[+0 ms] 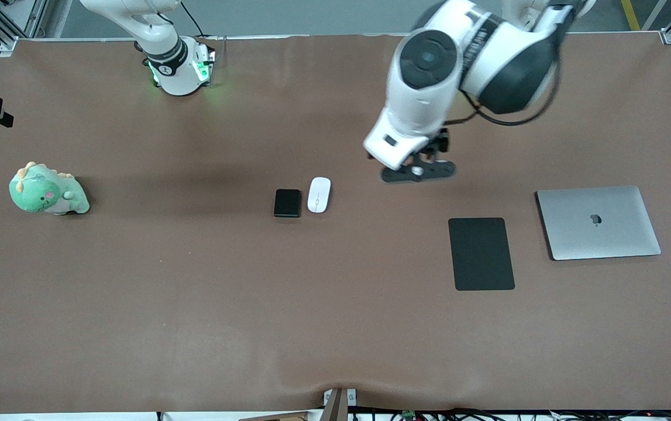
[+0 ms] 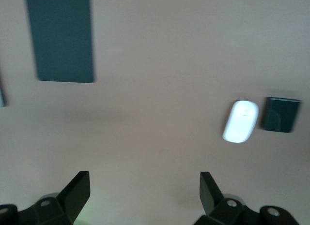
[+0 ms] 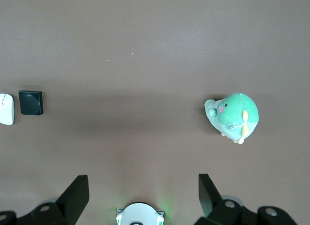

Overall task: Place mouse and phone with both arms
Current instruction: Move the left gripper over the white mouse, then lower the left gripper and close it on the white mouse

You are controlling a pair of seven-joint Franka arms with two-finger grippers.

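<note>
**Both pincers spread wide, gripping nothing**

The right pincer (image 3: pixel 140 193) is waiting high over its base. On the tabletop (image 1: pixel 195 292), the phone (image 1: pixel 287 203) is lying just beside the mouse (image 1: pixel 319 195). The left pincer (image 1: pixel 418 171) is hanging above bare tabletop near the mouse.

The table (image 1: pixel 195 304) is showing a plain brown cover with no pattern. The mouse (image 1: pixel 319 195) is looking white, with a thin grey line at one end, and the phone (image 1: pixel 287 203) is looking plain black. The mouse pad (image 1: pixel 481 253) is also appearing flat black, and the laptop (image 1: pixel 598 223) is showing silver grey with a small dark logo. The plush dinosaur (image 1: pixel 47 190) is wearing mint green, with a pink cheek and pale yellow spikes. The arms are showing white shells with black bands; the left gripper (image 1: pixel 418 171) is black, and the right arm's base (image 1: pixel 180 67) is glowing green.
</note>
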